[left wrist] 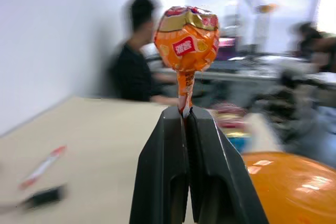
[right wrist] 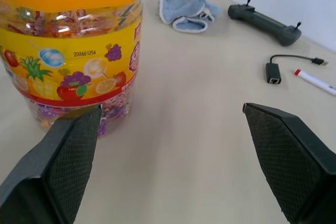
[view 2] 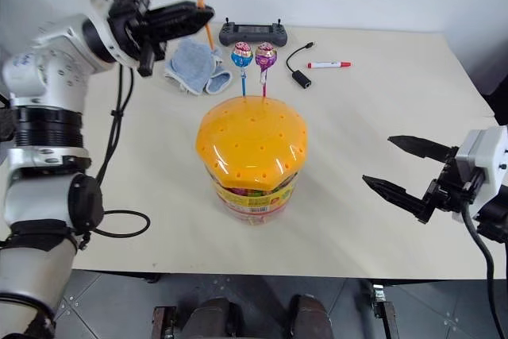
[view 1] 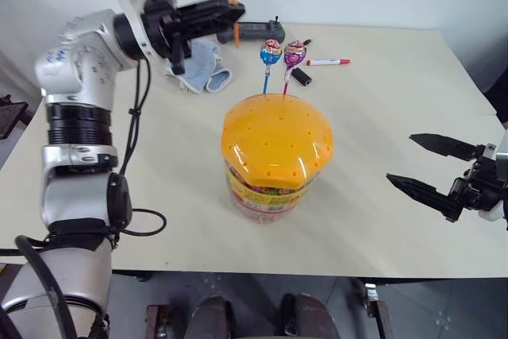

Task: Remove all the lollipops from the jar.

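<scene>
The jar (view 1: 270, 172), a clear tub with a yellow-red label and an orange domed lid with holes, stands mid-table. A blue lollipop (view 1: 271, 53) and a purple lollipop (view 1: 294, 54) stick upright out of the lid's far side. My left gripper (view 1: 236, 12) is raised above the table's far left, well clear of the jar, shut on the stick of the orange lollipop (left wrist: 187, 39), whose wrapped head stands above the fingertips. My right gripper (view 1: 417, 163) hovers open and empty to the right of the jar, near the table's right edge.
A blue cloth (view 1: 206, 69) lies at the far left under the left arm. A dark controller (view 2: 252, 32), a black adapter with cable (view 1: 302, 77) and a red-and-white marker pen (view 1: 328, 62) lie along the far edge. A person sits beyond the table in the left wrist view.
</scene>
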Tool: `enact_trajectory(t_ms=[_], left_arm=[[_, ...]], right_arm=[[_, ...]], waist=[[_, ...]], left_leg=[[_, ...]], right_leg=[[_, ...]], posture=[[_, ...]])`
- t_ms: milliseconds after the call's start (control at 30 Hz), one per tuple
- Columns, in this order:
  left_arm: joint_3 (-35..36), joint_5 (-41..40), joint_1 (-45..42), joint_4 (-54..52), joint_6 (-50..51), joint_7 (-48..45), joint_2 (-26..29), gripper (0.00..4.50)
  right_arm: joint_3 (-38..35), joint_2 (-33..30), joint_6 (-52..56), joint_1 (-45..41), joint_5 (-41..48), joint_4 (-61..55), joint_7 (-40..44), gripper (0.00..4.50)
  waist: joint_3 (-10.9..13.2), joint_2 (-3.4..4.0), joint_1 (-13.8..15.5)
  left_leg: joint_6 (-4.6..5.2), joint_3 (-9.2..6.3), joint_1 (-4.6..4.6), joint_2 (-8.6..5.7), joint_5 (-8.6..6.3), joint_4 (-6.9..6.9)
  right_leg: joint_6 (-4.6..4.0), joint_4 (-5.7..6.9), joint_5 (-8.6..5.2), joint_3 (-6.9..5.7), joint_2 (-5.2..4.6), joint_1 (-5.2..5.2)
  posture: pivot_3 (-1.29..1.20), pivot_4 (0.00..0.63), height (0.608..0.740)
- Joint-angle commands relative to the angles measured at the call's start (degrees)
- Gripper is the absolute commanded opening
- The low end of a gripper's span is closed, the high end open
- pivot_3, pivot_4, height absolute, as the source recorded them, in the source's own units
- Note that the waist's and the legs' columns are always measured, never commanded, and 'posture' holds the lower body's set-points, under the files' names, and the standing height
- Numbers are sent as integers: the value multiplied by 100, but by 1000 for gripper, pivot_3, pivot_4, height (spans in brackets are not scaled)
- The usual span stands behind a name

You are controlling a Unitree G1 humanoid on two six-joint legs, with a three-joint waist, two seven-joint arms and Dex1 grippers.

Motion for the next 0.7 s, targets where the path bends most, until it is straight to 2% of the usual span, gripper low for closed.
enact_trajectory(t_ms=[33,200,300,467,600,700], left_arm=[[-174,530,52,-348,851,814,638,15],[-534,985,1007,-964,1954,1299,1505,15],[-637,1170,1682,-1385,2507,1581,1890,15],[-754,1417,2607,-1826,3402,2071,2292,15],[-859,1744,2945,-1548,3785,2635,2316,15],[-881,1765,3058,-1457,3902,2774,2299,655]], right_arm=[[-26,-78,-211,-227,97,94,283,4500],[135,-190,-339,-513,219,387,1015,4500],[404,-284,-420,-860,-3,712,1140,4500],[816,-252,-522,-1327,-218,1076,1204,4500],[1078,-212,-607,-1565,-329,1266,1264,4500],[1222,-191,-660,-1727,-403,1407,1311,4500]], waist=[[0,1,-15],[0,1,-18],[4,-5,-7],[6,-9,23],[6,-8,16],[6,-9,12]], left_leg=[[0,0,3,0,0,-3],[0,2,11,0,0,-13],[0,4,9,0,0,-9],[0,1,-2,-1,0,3],[0,3,-2,0,0,3],[0,7,-2,0,0,3]], right_leg=[[0,2,0,1,0,0],[0,2,0,8,1,-2],[0,1,0,14,1,-3],[0,3,0,10,0,-1],[1,4,-1,10,0,-1],[1,5,-1,10,1,-3]], posture=[[0,150,740],[0,150,740],[0,150,740],[0,150,740],[0,150,740],[0,150,740]])
